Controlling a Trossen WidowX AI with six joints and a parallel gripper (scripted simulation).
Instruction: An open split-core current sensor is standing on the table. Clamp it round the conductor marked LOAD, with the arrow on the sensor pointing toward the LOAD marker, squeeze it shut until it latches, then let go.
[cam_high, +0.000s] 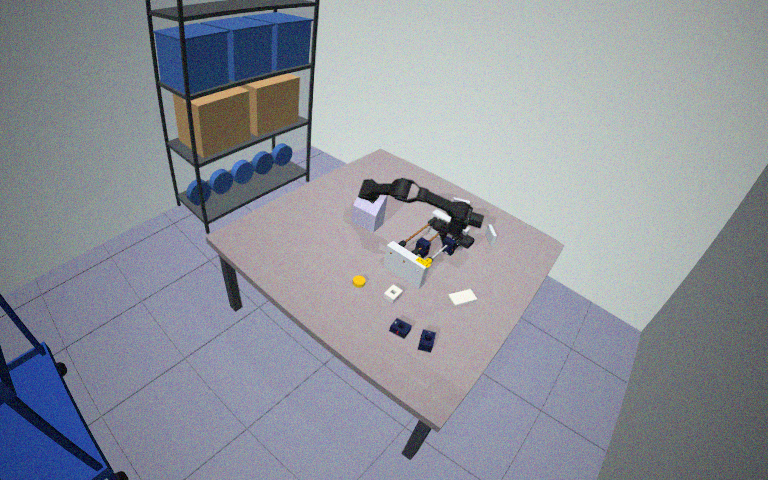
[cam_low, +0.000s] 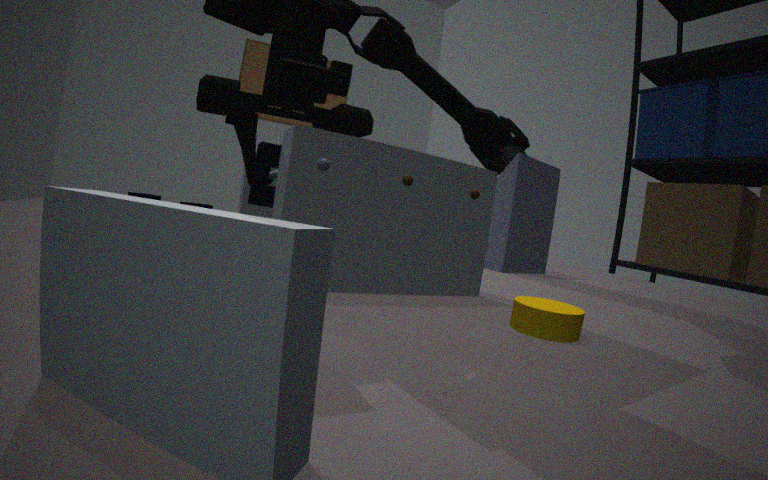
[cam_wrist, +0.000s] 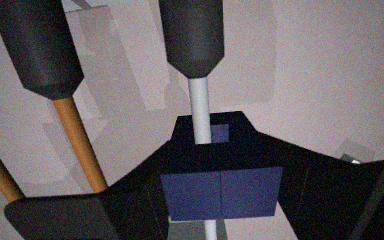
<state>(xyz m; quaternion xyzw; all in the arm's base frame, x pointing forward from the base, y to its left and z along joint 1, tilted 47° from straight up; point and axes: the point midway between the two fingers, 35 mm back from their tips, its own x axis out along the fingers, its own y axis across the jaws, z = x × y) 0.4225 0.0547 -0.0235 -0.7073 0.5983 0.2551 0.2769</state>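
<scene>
The dark blue split-core sensor (cam_high: 449, 245) (cam_wrist: 192, 195) surrounds the white conductor (cam_high: 438, 253) (cam_wrist: 200, 110). Its two halves meet at a thin seam in the wrist view. My gripper (cam_high: 450, 242) (cam_wrist: 212, 141) is shut on it, one black finger against each side. The latch and the arrow on the sensor cannot be made out. A yellow marker (cam_high: 423, 262) sits on top of the white panel (cam_high: 403, 263) (cam_low: 396, 237), at the white conductor's end; its lettering is unreadable. Brown conductors (cam_high: 416, 233) (cam_wrist: 80, 145) run alongside.
Another dark blue block (cam_high: 422, 246) is by the brown conductors. Two dark blue pieces (cam_high: 400, 327) (cam_high: 427, 340), a white holed block (cam_high: 389, 294), a white card (cam_high: 462, 296) and a yellow disc (cam_high: 359, 281) (cam_low: 546, 319) lie in front. A lavender block (cam_high: 368, 215) (cam_low: 526, 215) stands behind.
</scene>
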